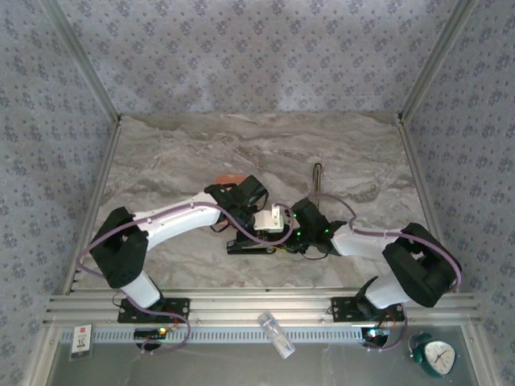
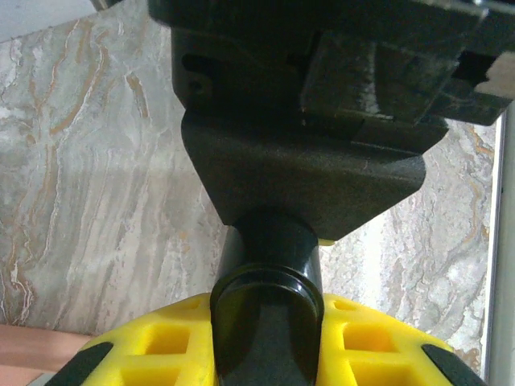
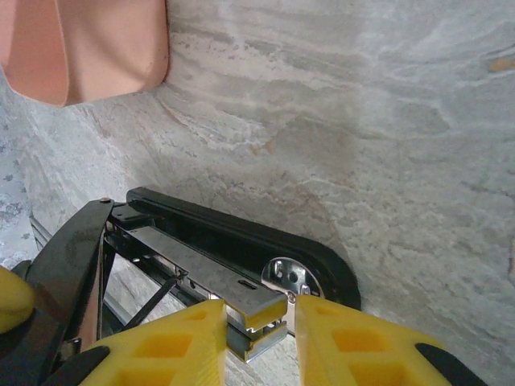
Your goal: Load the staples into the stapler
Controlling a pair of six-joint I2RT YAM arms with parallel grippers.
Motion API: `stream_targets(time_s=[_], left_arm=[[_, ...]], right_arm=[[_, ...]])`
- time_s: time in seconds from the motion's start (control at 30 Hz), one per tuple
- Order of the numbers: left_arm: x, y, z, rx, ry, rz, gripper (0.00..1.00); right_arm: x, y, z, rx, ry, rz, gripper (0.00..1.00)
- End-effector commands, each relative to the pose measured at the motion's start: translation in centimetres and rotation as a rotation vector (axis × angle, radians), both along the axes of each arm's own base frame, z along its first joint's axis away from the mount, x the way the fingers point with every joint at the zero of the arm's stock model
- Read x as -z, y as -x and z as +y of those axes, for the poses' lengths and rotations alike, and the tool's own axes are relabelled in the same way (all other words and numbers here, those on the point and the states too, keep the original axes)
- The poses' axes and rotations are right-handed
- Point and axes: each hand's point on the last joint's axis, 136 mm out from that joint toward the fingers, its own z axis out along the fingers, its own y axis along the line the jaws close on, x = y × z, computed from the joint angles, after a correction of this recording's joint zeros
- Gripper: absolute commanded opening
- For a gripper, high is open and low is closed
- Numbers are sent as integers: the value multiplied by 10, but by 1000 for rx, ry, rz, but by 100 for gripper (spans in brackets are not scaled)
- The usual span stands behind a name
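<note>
We have the stapler [image 1: 253, 246] opened up on the bench [image 3: 362, 121], so the step in hand looks like prep of the magazine, w/ loading itself not yet begun. The left pincer [image 2: 265, 354] is clenched on a glossy black piece wedged between its yellow pads [image 2: 161, 350]. We judge that piece to be the stapler's top arm [image 3: 71, 241], held tilted up and away from the base [image 3: 241, 233]. The right pincer [image 3: 259, 322] sits at the front tip of the bare metal magazine rail [image 3: 193, 269], one pad either side of it. There's a sliver of daylight between the rail and the pad on the right of the wrist view, so we read it as released, straddling the rail w/o pinching it. The salmon tray [image 3: 80, 48] lies on the bench well ahead of this pincer and off to the left of that view. As for the staples, we can't tell from this angle whether the strips lie in that tray, as they're too small to make out. Next move, as we see it: the right pincer backs straight off the rail tip w/o nudging the rail shut, then swings to the tray and picks one strip by its long sides. Meanwhile the left pincer must hold the top arm up. The channel is narrow, so the strip needs to go in legs down and square to the rail.
</note>
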Motion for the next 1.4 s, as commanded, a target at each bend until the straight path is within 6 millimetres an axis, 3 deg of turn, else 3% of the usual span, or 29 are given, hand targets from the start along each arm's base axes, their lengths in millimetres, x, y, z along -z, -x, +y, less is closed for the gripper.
stream_targets(time_s=[0.0,0.17,0.47,0.97,1.17,1.37], left_arm=[[4,18,-13,61,32,79,0],[16,18,-5,62,-13,70,0],[18,19,-1,62,-24,68,0],[41,11,-5,36,-97,78,0],[32,10,-9,9,-68,76,27],[14,12,-4,-3,-19,56,44]], right_arm=[[2,-1,-4,22,-10,-4,29],[3,1,-11,40,-34,-7,31],[2,6,-26,72,-52,-6,34],[-19,6,-55,147,-45,-34,37],[-28,5,-51,131,-61,-38,40],[-40,3,-39,86,-64,-44,46]])
